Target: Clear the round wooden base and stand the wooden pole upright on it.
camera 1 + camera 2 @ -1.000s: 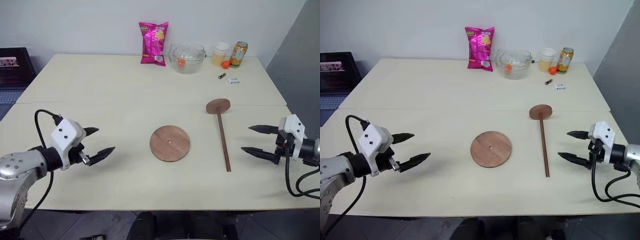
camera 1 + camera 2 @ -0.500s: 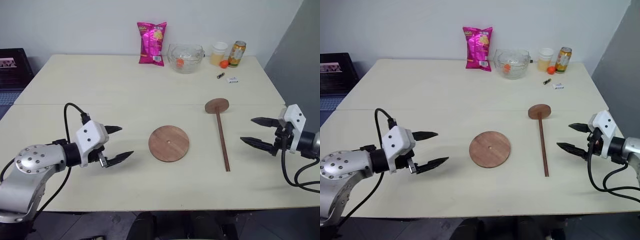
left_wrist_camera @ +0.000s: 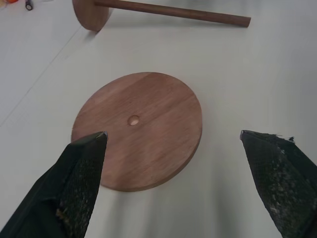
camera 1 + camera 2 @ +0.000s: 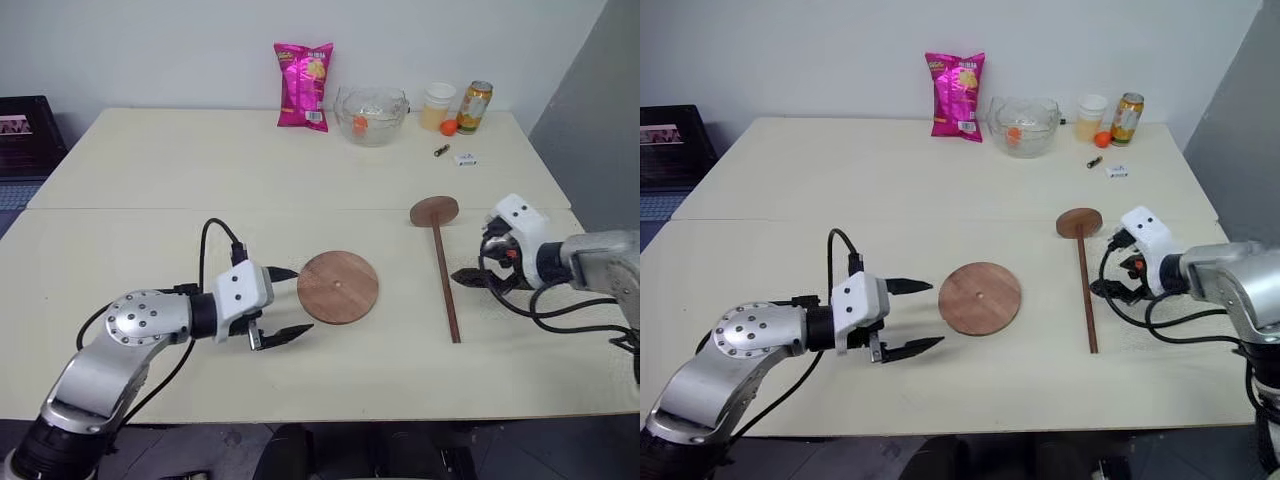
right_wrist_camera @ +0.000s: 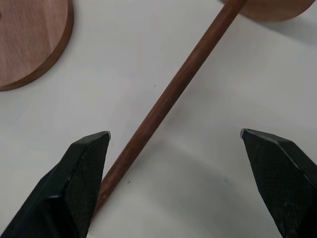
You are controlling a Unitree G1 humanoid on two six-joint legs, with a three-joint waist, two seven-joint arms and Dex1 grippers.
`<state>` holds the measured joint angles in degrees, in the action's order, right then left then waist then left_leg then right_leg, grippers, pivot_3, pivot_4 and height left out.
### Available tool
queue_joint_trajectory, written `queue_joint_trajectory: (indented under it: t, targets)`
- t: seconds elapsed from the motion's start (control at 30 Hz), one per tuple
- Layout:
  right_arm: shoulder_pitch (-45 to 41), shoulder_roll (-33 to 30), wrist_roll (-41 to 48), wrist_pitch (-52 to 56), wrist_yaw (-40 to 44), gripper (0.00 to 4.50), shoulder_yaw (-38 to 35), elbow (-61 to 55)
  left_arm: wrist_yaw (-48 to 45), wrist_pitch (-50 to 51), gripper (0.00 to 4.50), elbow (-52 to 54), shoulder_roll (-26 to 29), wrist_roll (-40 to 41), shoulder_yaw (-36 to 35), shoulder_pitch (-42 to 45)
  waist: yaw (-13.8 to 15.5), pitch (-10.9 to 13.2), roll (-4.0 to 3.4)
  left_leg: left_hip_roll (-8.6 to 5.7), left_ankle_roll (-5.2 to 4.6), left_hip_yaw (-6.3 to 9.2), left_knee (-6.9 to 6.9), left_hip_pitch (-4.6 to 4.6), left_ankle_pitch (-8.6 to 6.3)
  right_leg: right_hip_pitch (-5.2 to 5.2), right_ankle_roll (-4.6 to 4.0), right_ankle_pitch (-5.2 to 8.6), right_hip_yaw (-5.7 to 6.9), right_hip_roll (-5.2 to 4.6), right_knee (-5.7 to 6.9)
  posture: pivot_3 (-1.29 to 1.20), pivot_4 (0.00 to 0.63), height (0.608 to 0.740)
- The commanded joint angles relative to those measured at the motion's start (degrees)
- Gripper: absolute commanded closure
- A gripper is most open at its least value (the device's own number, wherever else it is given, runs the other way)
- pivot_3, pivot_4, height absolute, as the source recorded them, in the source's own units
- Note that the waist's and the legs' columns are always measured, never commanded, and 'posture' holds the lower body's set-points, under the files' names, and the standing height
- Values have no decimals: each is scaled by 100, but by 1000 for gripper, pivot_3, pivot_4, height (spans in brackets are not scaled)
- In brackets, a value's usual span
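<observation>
The round wooden base (image 4: 338,287) lies flat at mid-table with nothing on it, its small centre hole showing. The wooden pole (image 4: 443,275) lies flat to its right, its disc end (image 4: 434,211) pointing away from me. My left gripper (image 4: 303,300) is open just left of the base, fingers pointing at the base's near-left rim; in the left wrist view the base (image 3: 137,130) sits ahead between the fingers. My right gripper (image 5: 174,132) is open and tilted downward over the pole (image 5: 168,94), whose shaft runs between the fingers, untouched.
At the table's far edge stand a pink snack bag (image 4: 305,85), a glass bowl (image 4: 372,113), a cup (image 4: 438,106) and a can (image 4: 475,106). A battery (image 4: 443,151) and a small white item (image 4: 466,159) lie nearby. An open laptop (image 4: 20,130) sits beyond the left edge.
My left gripper has swung right, up to the base's left rim. My right gripper has moved left over the pole and tipped downward. Base and pole have not moved.
</observation>
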<state>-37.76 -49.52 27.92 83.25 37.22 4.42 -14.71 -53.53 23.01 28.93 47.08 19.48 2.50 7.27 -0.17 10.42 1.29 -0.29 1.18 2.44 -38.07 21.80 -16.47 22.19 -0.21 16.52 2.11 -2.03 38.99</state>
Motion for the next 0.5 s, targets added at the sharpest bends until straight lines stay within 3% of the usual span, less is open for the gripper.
queue_joint_trajectory:
  t: [0.03, 0.5]
  targets:
    - [-659, 467, -273, 537, -479, 67, 185, 683, 44, -171, 0, 78, -179, -40, 120, 173, -2, 0, 0, -2, -1, -3, -1, 1, 1, 2, 1, -2, -3, 0, 3, 0, 150, 740]
    - [-2252, 1404, -672, 421, -580, 67, 898, 3321, 38, -274, 0, -70, -1056, 415, 244, 620, 3, 0, -1, -3, -1, -3, -3, 9, 1, 8, 1, -2, -1, -2, 0, 0, 150, 740]
